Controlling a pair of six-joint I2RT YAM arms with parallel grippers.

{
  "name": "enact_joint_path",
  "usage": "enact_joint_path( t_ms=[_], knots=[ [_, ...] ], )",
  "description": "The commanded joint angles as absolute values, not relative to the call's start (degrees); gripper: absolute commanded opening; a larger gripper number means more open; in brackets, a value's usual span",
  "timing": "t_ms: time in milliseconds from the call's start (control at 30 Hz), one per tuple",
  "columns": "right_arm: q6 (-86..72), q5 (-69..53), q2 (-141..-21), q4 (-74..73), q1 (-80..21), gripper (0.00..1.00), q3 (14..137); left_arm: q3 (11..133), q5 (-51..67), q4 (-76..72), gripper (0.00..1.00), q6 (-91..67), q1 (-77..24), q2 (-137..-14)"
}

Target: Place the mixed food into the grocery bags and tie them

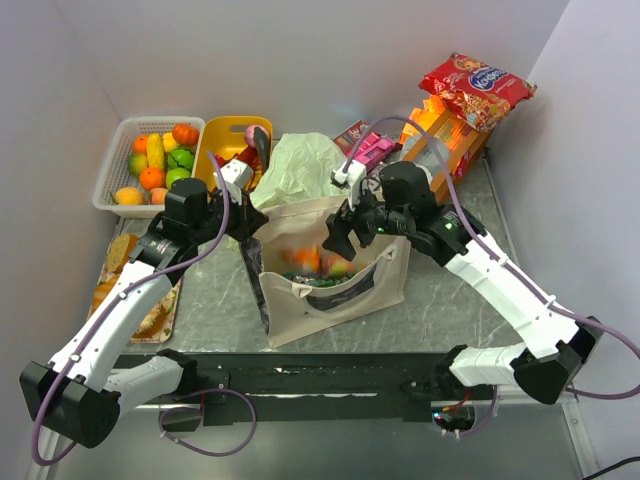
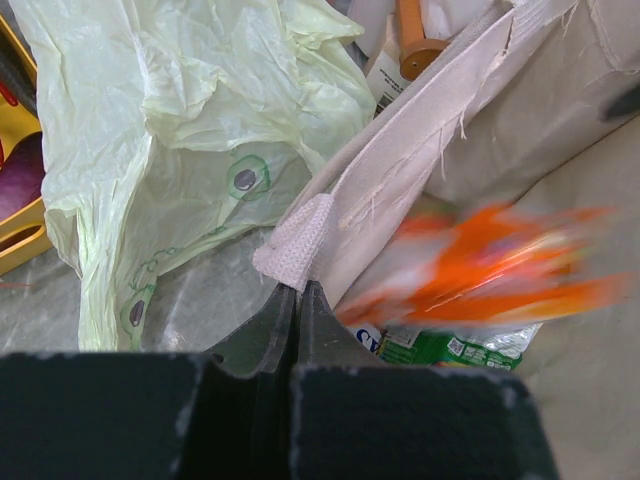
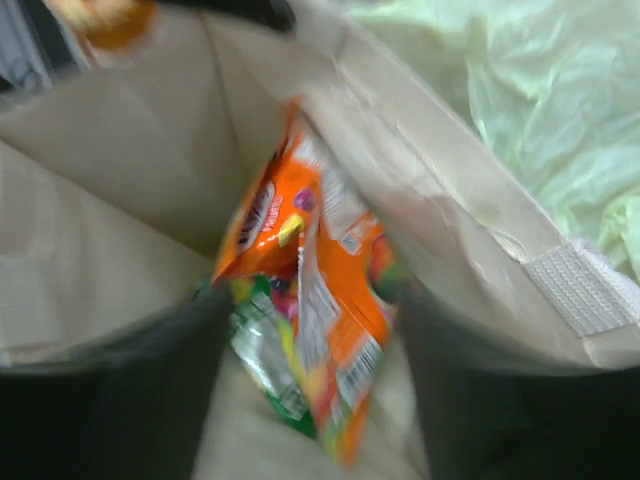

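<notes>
Left jaws are pinched shut on the rim of the canvas tote (image 1: 340, 290) mid-counter, just beside its white webbing patch (image 2: 295, 240), holding the mouth up. Over that mouth the right jaws stand wide, with the orange packet (image 3: 300, 260) loose between them above a green packet (image 2: 450, 348) lying inside. The risk is the thin hold on cloth: a slip would likely fold the mouth shut. The packet, blurred, could also lodge on end against the wall. Beyond the tote, the pale green bag (image 1: 300, 165) lies slack.
</notes>
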State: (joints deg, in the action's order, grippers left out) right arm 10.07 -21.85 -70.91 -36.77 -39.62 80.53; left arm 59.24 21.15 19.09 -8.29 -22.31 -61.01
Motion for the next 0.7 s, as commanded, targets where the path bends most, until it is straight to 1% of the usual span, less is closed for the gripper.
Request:
enact_joint_path(
  t_ms=[0,67,133,200,233,267,333,400,433,500,533,667],
  knots=[
    [10.1,-15.7,-66.5,-37.0,-39.8,0.98,83.8,59.0,22.0,17.1,0.01,-8.7,-22.2,-60.8],
    [10.5,-10.3,-65.0,-36.7,-39.2,1.00,86.9,58.9,21.8,17.2,0.01,-8.8,-22.2,-60.8],
    [10.5,-8.4,-64.8,-36.7,-37.2,1.00,89.7,59.0,21.6,17.3,0.01,-8.6,-22.2,-60.6],
    [10.5,-1.7,-66.4,-36.9,-34.2,1.00,94.4,59.0,21.5,17.4,0.01,-8.6,-22.2,-60.5],
    [11.2,1.6,-69.3,-37.8,-33.2,0.99,98.0,58.8,21.5,17.4,0.01,-8.5,-22.2,-60.4],
    [11.8,8.8,-71.2,-38.2,-32.2,0.99,100.1,58.7,21.7,17.1,0.01,-8.6,-22.2,-60.2],
    [14.9,14.5,-77.6,-38.1,-28.7,0.99,105.4,58.6,22.0,17.0,0.01,-8.7,-22.2,-60.3],
    [17.3,20.4,-81.8,-36.0,-25.8,1.00,108.0,58.6,22.1,17.1,0.01,-8.8,-22.2,-60.4],
    [19.8,21.6,-86.1,-34.7,-23.1,1.00,110.9,58.6,22.2,17.2,0.01,-8.8,-22.2,-60.4],
    [21.6,26.1,-90.6,-33.9,-21.0,0.99,114.7,58.5,22.1,17.1,0.01,-8.7,-22.2,-60.5],
    [23.6,26.8,-94.6,-33.8,-19.1,1.00,118.5,58.4,22.3,17.1,0.01,-8.8,-22.2,-60.5],
    [28.0,26.4,-102.6,-32.6,-15.0,0.99,126.4,58.4,22.2,17.3,0.01,-8.8,-22.2,-61.1]
  ],
)
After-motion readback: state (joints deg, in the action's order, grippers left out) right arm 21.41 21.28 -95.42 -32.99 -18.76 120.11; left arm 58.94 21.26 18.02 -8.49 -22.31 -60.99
